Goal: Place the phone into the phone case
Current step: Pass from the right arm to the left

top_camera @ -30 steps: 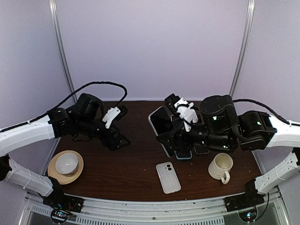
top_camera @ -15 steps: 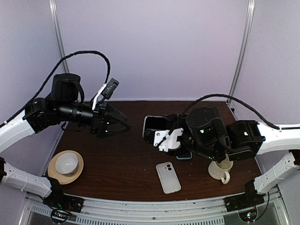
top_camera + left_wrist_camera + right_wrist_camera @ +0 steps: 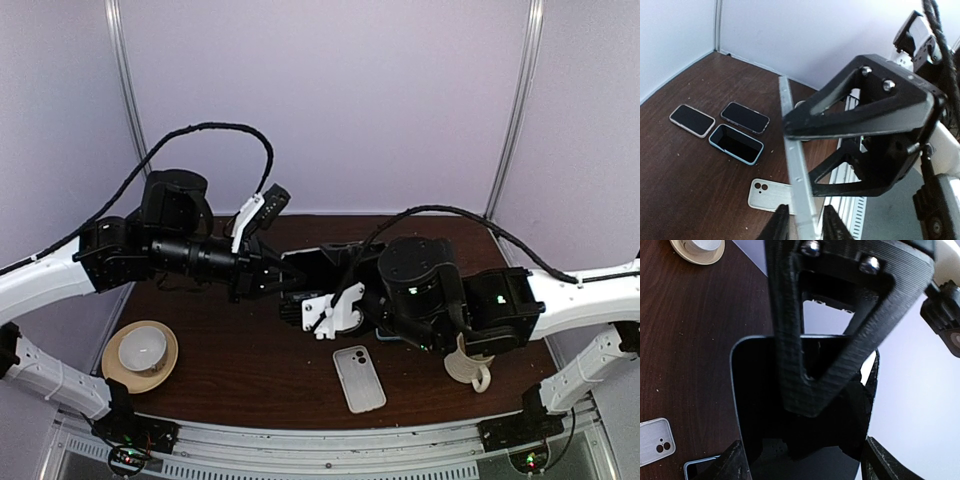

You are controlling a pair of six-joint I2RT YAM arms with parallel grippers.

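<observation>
The right gripper [image 3: 802, 466] clamped the black-screened, silver-rimmed phone [image 3: 765, 440] in the air above the middle of the dark wooden desk [image 3: 250, 370]. The left gripper [image 3: 805, 227] straddled the phone's thin edge; whether it pinched I could not tell. The pale translucent phone case [image 3: 359, 378] lay near the desk's front edge.

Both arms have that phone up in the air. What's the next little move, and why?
Probably the left fingers should clamp firmly on the phone before the right fingers let go: both straddle it midair, and the phone case lies empty below.
</observation>
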